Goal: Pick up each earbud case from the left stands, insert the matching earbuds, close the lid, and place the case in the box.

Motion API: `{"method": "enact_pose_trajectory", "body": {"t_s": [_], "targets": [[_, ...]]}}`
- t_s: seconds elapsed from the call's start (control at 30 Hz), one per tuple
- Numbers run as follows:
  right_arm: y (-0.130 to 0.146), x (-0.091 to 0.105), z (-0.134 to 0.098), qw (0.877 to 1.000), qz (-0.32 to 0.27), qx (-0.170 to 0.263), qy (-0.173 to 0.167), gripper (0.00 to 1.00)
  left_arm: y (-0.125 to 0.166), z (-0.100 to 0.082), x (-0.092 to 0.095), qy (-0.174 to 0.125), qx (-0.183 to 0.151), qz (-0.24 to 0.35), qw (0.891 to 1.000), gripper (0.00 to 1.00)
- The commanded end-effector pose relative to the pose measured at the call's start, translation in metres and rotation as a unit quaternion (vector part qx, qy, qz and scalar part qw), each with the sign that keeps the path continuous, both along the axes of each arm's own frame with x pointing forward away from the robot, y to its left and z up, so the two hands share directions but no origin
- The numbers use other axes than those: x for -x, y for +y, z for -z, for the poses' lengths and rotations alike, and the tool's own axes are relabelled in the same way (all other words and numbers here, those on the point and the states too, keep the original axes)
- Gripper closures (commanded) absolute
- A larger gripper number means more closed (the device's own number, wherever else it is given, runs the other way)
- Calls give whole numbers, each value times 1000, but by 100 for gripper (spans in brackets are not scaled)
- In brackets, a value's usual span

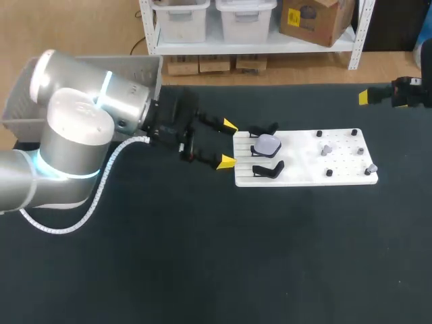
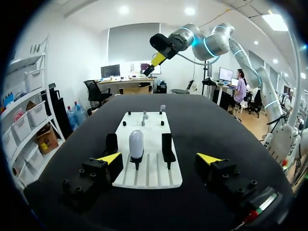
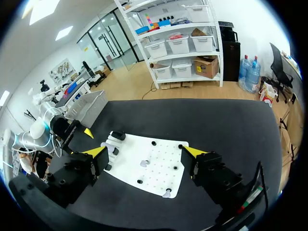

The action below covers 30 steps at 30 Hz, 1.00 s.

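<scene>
Hovering at the stand end of the white board point(image 1: 304, 172), the left tool point(image 1: 228, 143) is spread wide and holds nothing; the pale earbud case point(image 1: 266, 145) sits on the middle stand just ahead of it, between two empty black stands point(image 1: 268, 170); the right tool point(image 3: 144, 151), also wide open and empty, hangs well apart; the risk, I judge, is a finger clipping a neighbouring stand, or nudging the smooth rounded case off before both fingers meet it.
</scene>
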State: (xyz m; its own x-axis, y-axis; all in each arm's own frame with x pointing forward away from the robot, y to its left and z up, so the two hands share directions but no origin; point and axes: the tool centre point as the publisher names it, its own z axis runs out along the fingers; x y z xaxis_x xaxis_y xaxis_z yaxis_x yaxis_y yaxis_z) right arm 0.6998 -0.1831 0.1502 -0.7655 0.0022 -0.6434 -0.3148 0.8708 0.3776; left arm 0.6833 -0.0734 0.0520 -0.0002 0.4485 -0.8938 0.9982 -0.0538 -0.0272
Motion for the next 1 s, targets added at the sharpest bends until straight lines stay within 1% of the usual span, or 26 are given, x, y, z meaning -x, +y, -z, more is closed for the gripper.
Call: {"method": "enact_pose_trajectory", "body": {"t_s": [0.03, 0.17, 0.2, 0.23, 0.27, 0.3, 0.37, 0.4, 0.47, 0.63, 0.7, 0.87, 0.93, 1.0], "targets": [[0, 0, 0, 1000, 0, 0, 0, 0, -7, 6, -10, 7, -5, 6, 1000, 0], [0, 0, 0, 1000, 0, 0, 0, 0, -12, 10, -13, 14, -8, 8, 1000, 0], [0, 0, 0, 1000, 0, 0, 0, 0, -13, 11, -14, 15, -8, 8, 1000, 8], [0, 0, 0, 1000, 0, 0, 0, 0, -14, 12, -15, 16, -9, 8, 1000, 10], [0, 0, 0, 1000, 0, 0, 0, 0, -15, 13, -16, 17, -9, 8, 1000, 9], [0, 0, 0, 1000, 0, 0, 0, 0, -16, 14, -17, 19, -9, 9, 1000, 10], [0, 0, 0, 1000, 0, 0, 0, 0, -19, 15, -18, 19, -10, 10, 1000, 20], [0, 0, 0, 1000, 0, 0, 0, 0, -20, 16, -18, 20, -10, 10, 1000, 23], [0, 0, 0, 1000, 0, 0, 0, 0, -22, 17, -20, 21, -11, 12, 1000, 22], [0, 0, 0, 1000, 0, 0, 0, 0, -27, 21, -24, 25, -10, 17, 1000, 26], [0, 0, 0, 1000, 0, 0, 0, 0, -29, 23, -26, 26, -11, 18, 999, 24], [0, 0, 0, 1000, 0, 0, 0, 0, -36, 26, -29, 29, -11, 21, 999, 23], [0, 0, 0, 1000, 0, 0, 0, 0, -38, 27, -30, 33, -9, 21, 999, 18], [0, 0, 0, 1000, 0, 0, 0, 0, -40, 28, -32, 33, -9, 23, 999, 22]]}}
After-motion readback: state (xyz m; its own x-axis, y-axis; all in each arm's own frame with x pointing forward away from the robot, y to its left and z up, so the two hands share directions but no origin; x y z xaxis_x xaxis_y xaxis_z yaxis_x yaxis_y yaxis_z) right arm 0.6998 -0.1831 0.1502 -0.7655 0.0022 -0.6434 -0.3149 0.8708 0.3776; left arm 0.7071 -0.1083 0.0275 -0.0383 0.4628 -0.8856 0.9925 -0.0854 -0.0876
